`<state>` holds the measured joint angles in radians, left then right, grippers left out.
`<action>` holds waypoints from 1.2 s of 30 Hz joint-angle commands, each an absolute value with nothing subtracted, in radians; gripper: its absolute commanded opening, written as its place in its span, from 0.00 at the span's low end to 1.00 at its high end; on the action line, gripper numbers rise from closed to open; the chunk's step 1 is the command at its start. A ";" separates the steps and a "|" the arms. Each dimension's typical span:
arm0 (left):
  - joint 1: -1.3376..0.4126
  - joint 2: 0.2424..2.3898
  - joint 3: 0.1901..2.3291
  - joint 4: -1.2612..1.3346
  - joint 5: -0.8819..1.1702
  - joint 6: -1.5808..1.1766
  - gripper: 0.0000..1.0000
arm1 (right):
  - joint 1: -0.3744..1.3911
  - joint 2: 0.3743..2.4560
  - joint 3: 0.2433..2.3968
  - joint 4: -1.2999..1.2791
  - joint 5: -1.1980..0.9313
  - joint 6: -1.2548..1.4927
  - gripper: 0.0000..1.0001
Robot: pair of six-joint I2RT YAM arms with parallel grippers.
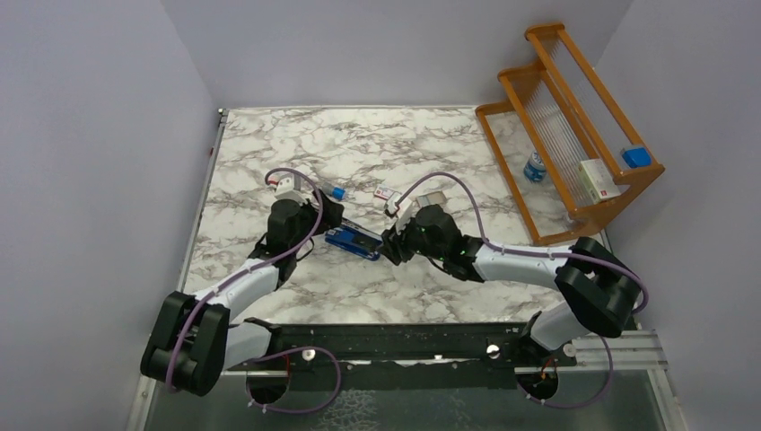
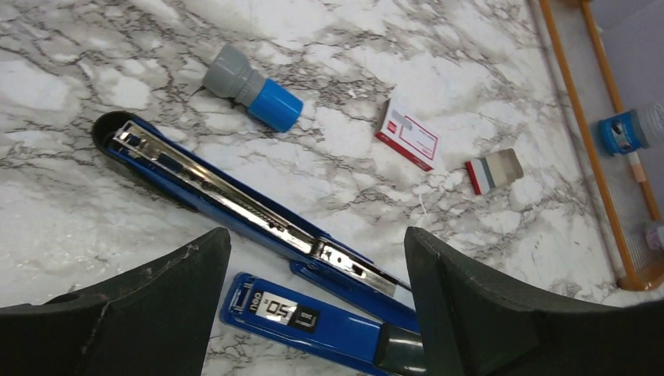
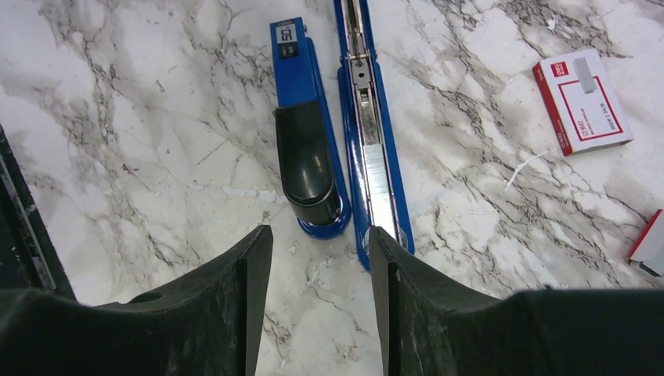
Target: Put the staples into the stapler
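Straight ahead of your right hand (image 3: 319, 235), the stapler (image 3: 368, 141) lies folded open flat on the desk (image 3: 141, 117). Its long axis runs directly away from you. The open rail (image 3: 374, 168) begins just at your right fingertip (image 3: 387, 266) and leads up the view, with a second, closed, black-gripped stapler (image 3: 305, 149) beside it on the left. That hand is part spread and pinches nothing.

The staples box (image 3: 583, 98) sits off to the right of the rail and farther out, well apart from your fingertips, with its long side slanted against the rail's line. A grey strip shows on its lid, but you cannot tell whether it is loose staples or print. Bright metal fills the near stretch of the rail, and whether a strip is already seated there is unclear.

From above, the stapler lies on a diagonal between both hands. Your left hand (image 2: 317, 235) is spread wide and empty over its other end. The box lies nearer your right arm, so I judge that arm better placed: move right and forward, then turn the wrist to square with the box.
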<state>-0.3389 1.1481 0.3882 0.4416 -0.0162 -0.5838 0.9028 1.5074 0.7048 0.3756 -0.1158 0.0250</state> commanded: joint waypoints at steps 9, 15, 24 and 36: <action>-0.201 1.273 0.473 0.411 0.030 -0.746 0.85 | 0.785 1.617 0.781 0.247 -0.168 -0.044 0.53; -0.184 1.307 0.489 0.405 0.044 -0.794 0.85 | 0.781 1.698 0.834 0.269 -0.234 -0.048 0.52; -0.175 1.315 0.485 0.405 0.041 -0.793 0.85 | 0.781 1.751 0.853 0.278 -0.222 -0.051 0.39; -0.133 1.389 0.504 0.422 0.108 -0.861 0.85 | 0.781 1.809 0.887 0.309 -0.234 -0.075 0.14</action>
